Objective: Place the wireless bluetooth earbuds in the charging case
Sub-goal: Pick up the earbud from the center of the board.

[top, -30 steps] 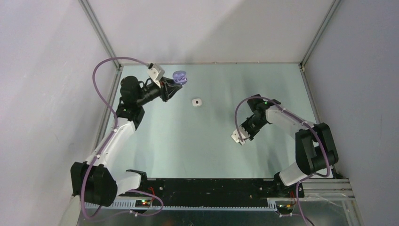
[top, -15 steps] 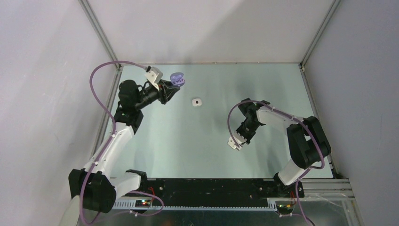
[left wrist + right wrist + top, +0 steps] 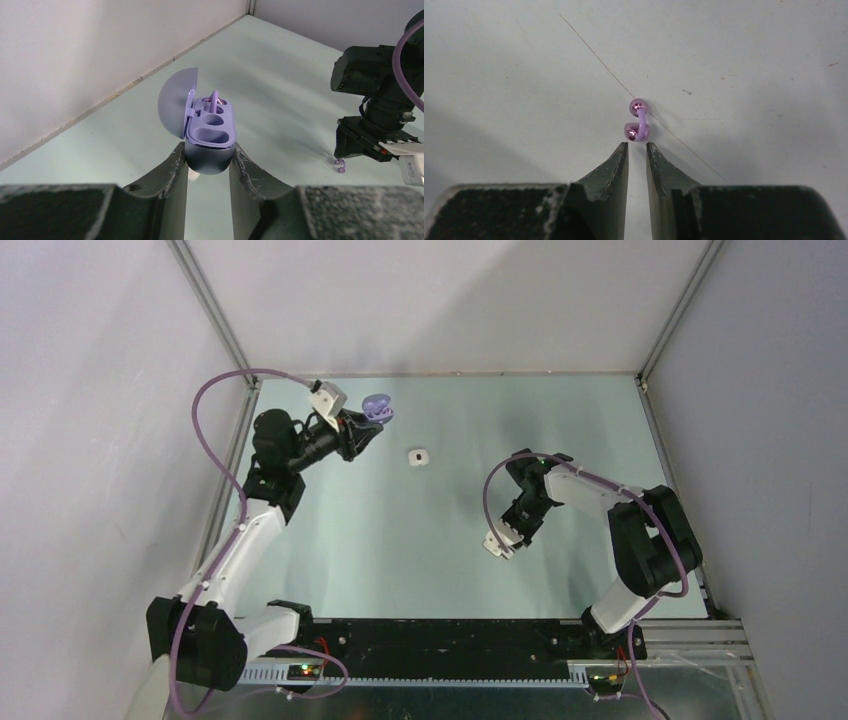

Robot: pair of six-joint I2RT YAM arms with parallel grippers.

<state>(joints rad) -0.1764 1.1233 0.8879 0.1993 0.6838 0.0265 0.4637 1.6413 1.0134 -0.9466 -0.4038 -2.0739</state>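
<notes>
Parting a little, the right end effector (image 3: 637, 146) has come down over the desk (image 3: 764, 60); a purple earbud (image 3: 638, 121) lies just beyond its tips, ungripped. The left end effector (image 3: 208, 149) stays clamped on the open case (image 3: 210, 131), one slot free: pickup looks next.

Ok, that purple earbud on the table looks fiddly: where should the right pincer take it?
Probably the nearer round end of the purple earbud, from above, one finger on each side. It lies flat with both bulbs in line with the right pincer; the thin bridge gives little to hold.
</notes>
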